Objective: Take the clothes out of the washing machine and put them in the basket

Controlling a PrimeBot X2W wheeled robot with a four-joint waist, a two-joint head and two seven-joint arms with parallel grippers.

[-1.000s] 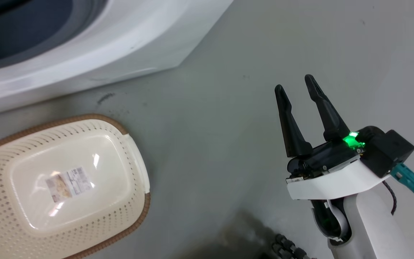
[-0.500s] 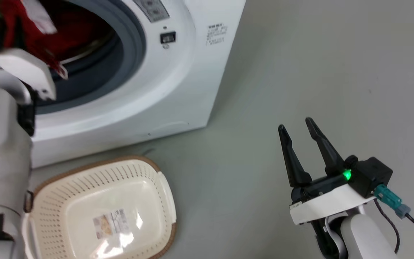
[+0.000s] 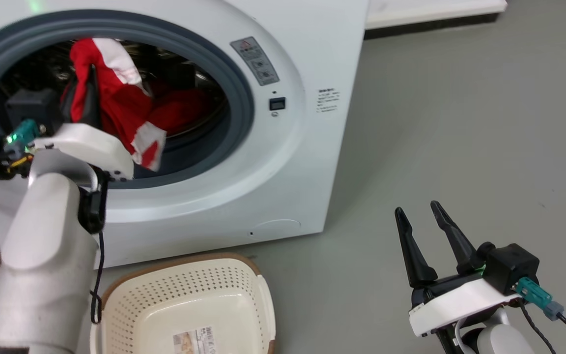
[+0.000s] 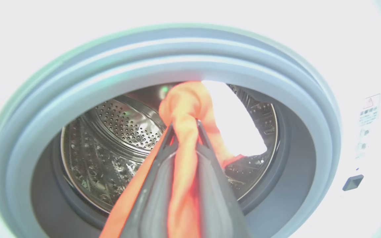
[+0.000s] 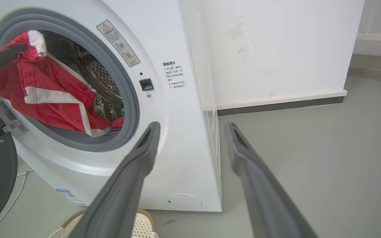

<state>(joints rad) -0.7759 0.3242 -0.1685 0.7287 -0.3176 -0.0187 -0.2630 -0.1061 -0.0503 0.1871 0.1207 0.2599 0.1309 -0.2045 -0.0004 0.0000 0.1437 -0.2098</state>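
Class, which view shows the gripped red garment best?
The right wrist view: the red garment hangs spread out, white stripes clear. The head view shows it bunched at the left gripper; the left wrist view, an overexposed strip between its fingers.

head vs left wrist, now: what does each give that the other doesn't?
Head view: the basket on the floor before the washing machine, and the right gripper, jaws open and empty. Left wrist view: the left gripper, jaws shut on the red garment, and the drum perforations in detail. Shared: the grey porthole rim and that garment hanging in the opening.
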